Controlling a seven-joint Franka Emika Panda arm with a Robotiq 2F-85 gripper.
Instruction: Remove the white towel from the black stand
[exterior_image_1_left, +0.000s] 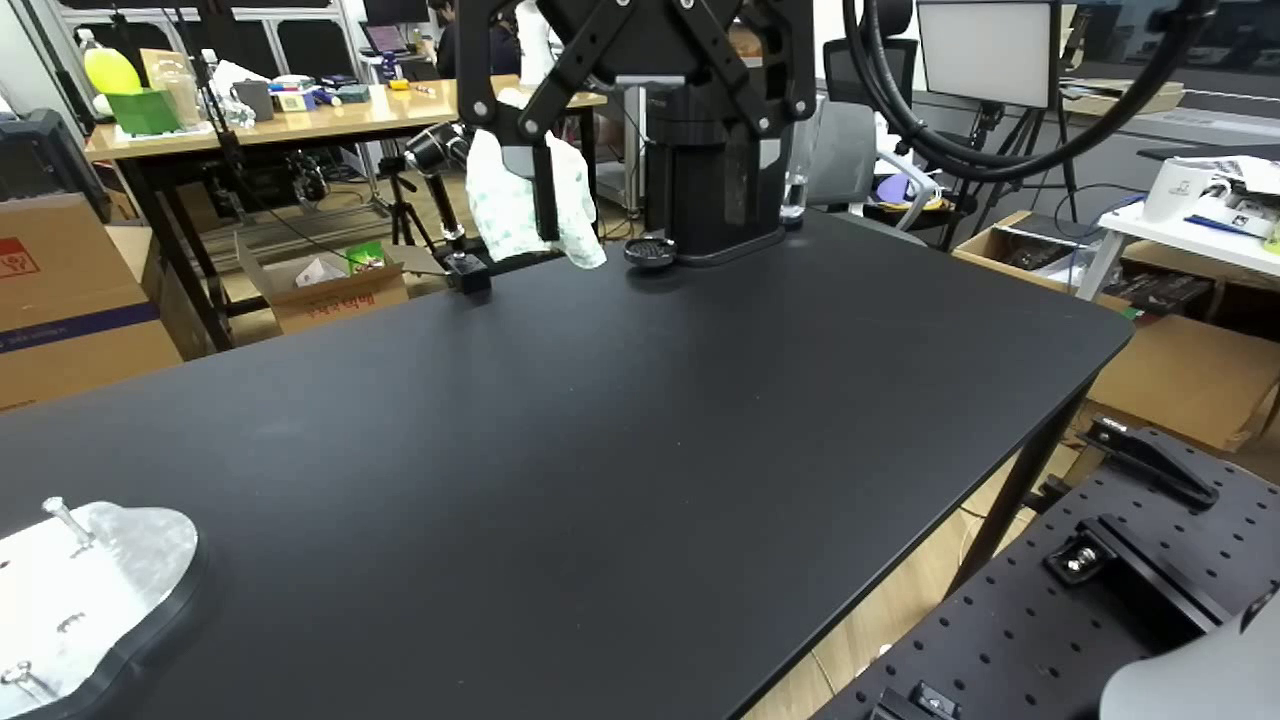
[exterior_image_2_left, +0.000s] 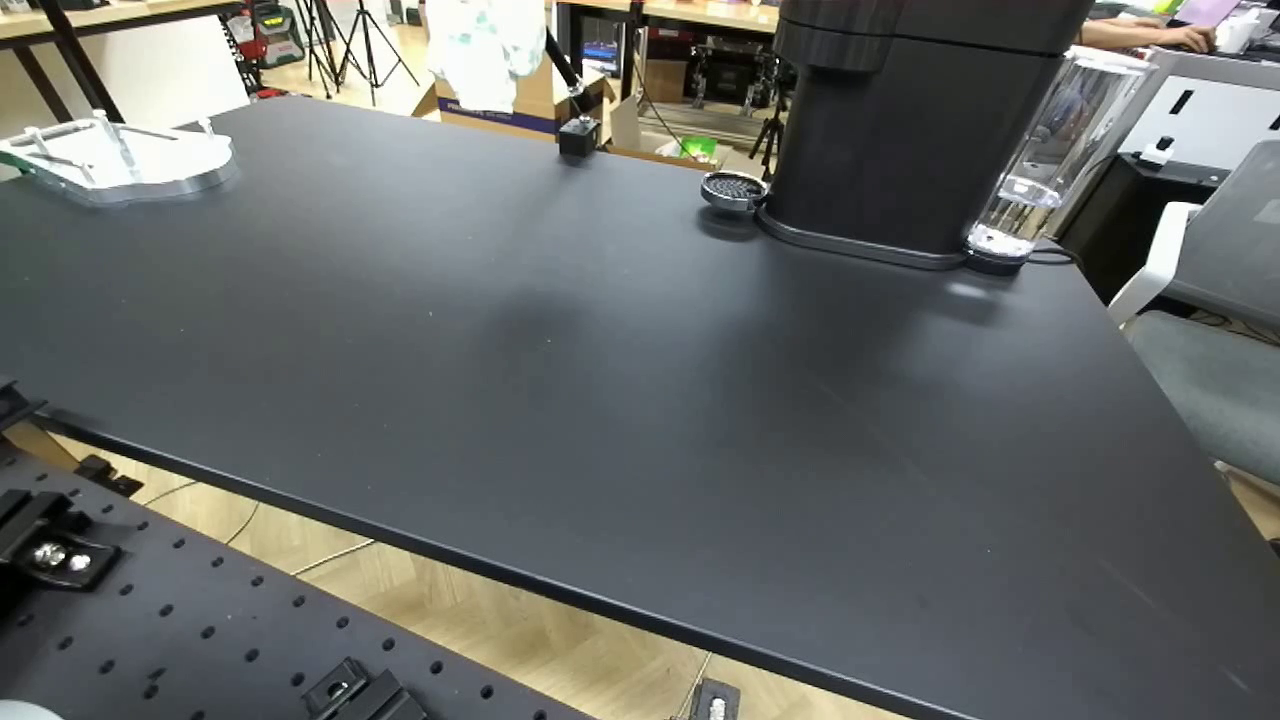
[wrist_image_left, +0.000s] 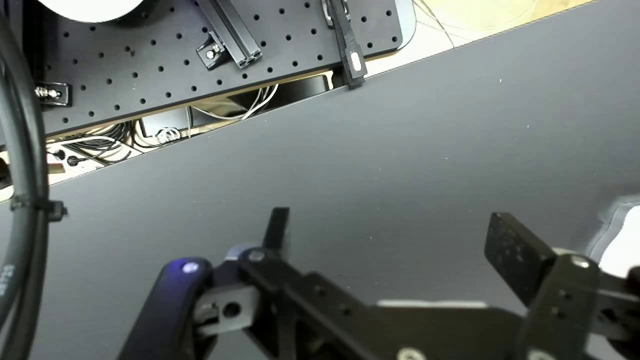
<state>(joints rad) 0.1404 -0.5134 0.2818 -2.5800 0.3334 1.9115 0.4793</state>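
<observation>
The white towel with a pale green pattern hangs above the far table edge in an exterior view, partly hidden by my gripper. It also hangs at the top of an exterior view, where its upper end is cut off. The black stand has a small base at the table edge and a tilted rod; its base also shows in an exterior view. The contact between towel and stand is hidden. My gripper is high over the table, fingers wide apart. In the wrist view, the gripper is open and empty.
A tall black machine stands at the far edge, with a round drip tray and a clear tank. A white-topped plate with upright bolts lies on the black table. A perforated mounting plate lies beside it.
</observation>
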